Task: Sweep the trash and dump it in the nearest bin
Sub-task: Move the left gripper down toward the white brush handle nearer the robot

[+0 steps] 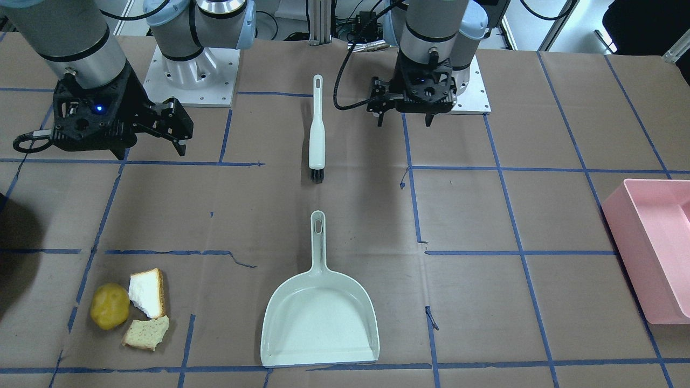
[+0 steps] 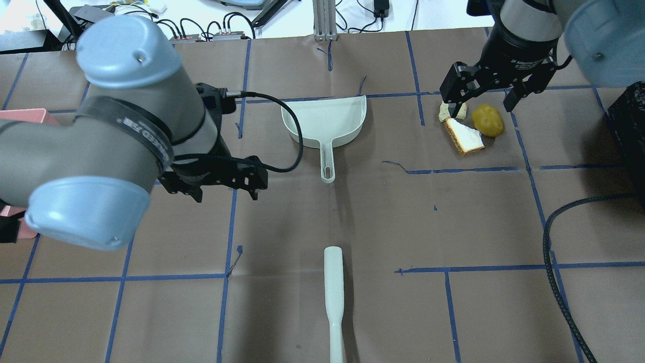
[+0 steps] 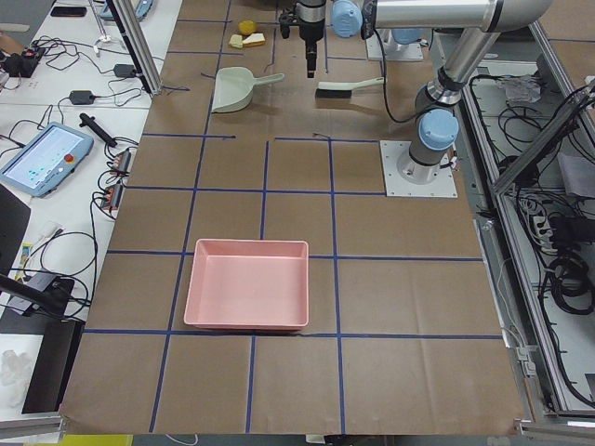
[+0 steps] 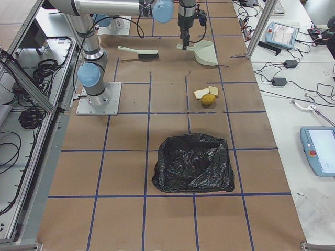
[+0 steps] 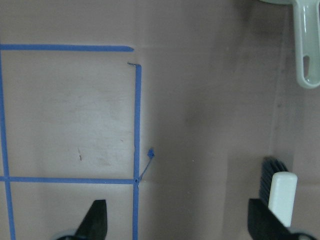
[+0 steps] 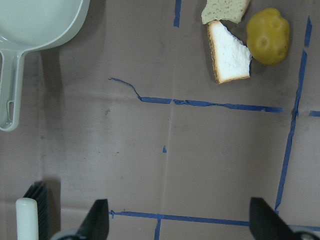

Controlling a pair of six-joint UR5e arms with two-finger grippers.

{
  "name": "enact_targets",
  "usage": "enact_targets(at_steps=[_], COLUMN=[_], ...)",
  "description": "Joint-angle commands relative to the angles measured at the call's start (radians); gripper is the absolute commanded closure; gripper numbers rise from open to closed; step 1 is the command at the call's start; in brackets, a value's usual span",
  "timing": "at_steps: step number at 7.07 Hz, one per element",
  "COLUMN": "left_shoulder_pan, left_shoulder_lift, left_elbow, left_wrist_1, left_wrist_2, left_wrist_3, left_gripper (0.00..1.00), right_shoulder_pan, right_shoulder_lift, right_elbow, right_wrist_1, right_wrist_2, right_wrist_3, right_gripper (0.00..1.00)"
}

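The trash lies together on the table: a yellow lump (image 1: pixel 109 306), a white bread slice with crust (image 1: pixel 146 292) and a tan bread chunk (image 1: pixel 145 333). They also show in the right wrist view, the lump (image 6: pixel 268 36) and slice (image 6: pixel 230 52) at the top right. A pale green dustpan (image 1: pixel 319 318) lies at the table's middle, with a white brush (image 1: pixel 317 132) nearer the robot. My right gripper (image 1: pixel 180 143) is open and empty, raised, short of the trash. My left gripper (image 1: pixel 404 119) is open and empty, raised beside the brush.
A pink bin (image 1: pixel 652 248) stands on my left end of the table. A bin lined with a black bag (image 4: pixel 193 162) stands on my right end, close to the trash. Blue tape lines grid the brown table cover.
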Motion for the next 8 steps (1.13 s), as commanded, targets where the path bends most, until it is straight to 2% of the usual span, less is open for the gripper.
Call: enact_targets(at_steps=[1, 3, 7, 8], left_shoulder_pan=[-0.149, -0.219, -0.465, -0.499], left_shoulder_lift=[0.026, 0.026, 0.022, 0.023], left_elbow=[-0.068, -0.114, -0.289, -0.330], left_wrist_1=[0.024, 0.030, 0.295, 0.337], left_wrist_2=[-0.002, -0.008, 0.001, 0.001], left_wrist_3=[-0.143, -0.182, -0.562, -0.573], left_gripper=[0.00, 0.00, 0.01, 0.01], right_shoulder_pan=[0.000, 0.000, 0.000, 0.000], right_shoulder_lift=[0.000, 0.000, 0.000, 0.000], right_elbow=[0.001, 0.001, 0.001, 0.001], right_wrist_1=[0.000, 0.000, 0.000, 0.000], right_wrist_2=[0.000, 0.000, 0.002, 0.002], right_wrist_3=[0.000, 0.000, 0.000, 0.000], right_gripper=[0.00, 0.00, 0.00, 0.00])
